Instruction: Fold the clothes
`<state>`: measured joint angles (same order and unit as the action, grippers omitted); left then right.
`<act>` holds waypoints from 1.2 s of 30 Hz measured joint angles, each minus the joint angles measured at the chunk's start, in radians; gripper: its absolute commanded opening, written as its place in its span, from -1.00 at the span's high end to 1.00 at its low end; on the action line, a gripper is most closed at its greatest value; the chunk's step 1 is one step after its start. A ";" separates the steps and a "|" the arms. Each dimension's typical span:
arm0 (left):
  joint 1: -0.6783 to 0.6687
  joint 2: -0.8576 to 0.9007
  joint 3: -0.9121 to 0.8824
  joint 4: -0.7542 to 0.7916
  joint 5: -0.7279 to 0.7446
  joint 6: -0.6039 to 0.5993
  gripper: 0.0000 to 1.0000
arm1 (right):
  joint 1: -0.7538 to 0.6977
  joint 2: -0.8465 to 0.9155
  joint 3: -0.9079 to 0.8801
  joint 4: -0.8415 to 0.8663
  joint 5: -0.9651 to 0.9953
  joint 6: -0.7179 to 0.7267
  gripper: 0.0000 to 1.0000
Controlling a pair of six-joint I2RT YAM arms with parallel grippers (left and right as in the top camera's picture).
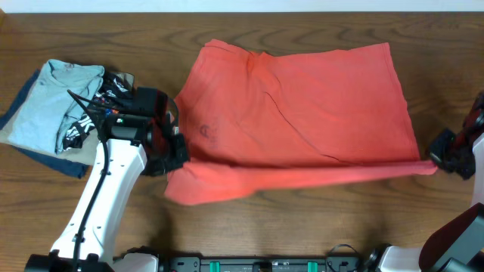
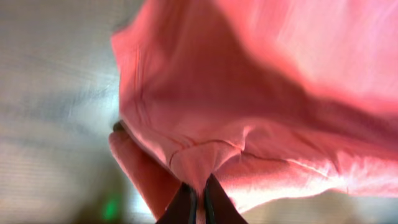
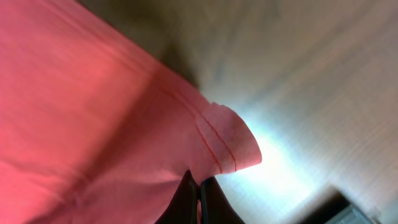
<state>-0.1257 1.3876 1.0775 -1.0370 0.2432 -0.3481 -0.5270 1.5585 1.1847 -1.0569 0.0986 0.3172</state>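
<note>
Stretching across the table [image 1: 91,30], the coral T-shirt [image 1: 302,98] looks light and limp from overhead, I judge. Left wrist: my left gripper [image 2: 198,199] clamps a bunched fold. Right wrist: my right gripper [image 3: 200,198] pinches the stitched hem corner, the surest hold.

T-shirt [image 2: 249,124]: blurred, left wrist view | right arm [image 1: 467,142]: cut by overhead edge

Looks like a robot lab or data-collection bench. Dark wood-grain table [image 1: 302,219] with white left arm [image 1: 106,189] and right arm [image 1: 461,234] mounted at the near edge, black base hardware [image 1: 249,264] with green clips between them. Laundry as props only: coral T-shirt [image 1: 302,106] spread out, stack of folded garments [image 1: 53,106] at one side.
</note>
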 measured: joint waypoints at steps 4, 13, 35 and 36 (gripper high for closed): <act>0.012 0.031 0.000 0.101 0.022 -0.042 0.87 | 0.000 0.005 -0.002 0.091 -0.045 -0.004 0.96; 0.014 0.177 0.000 0.283 0.039 -0.100 0.88 | 0.035 0.070 -0.005 0.326 -0.161 -0.037 0.96; 0.037 0.195 -0.001 0.415 0.013 -0.285 -0.12 | 0.095 0.280 -0.005 0.367 -0.192 -0.054 0.45; 0.034 0.195 -0.001 0.405 0.014 -0.285 -0.12 | 0.095 0.298 -0.005 0.356 -0.187 -0.054 0.53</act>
<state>-0.0914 1.5822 1.0767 -0.6323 0.2573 -0.6327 -0.4320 1.8561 1.1797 -0.7013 -0.0883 0.2634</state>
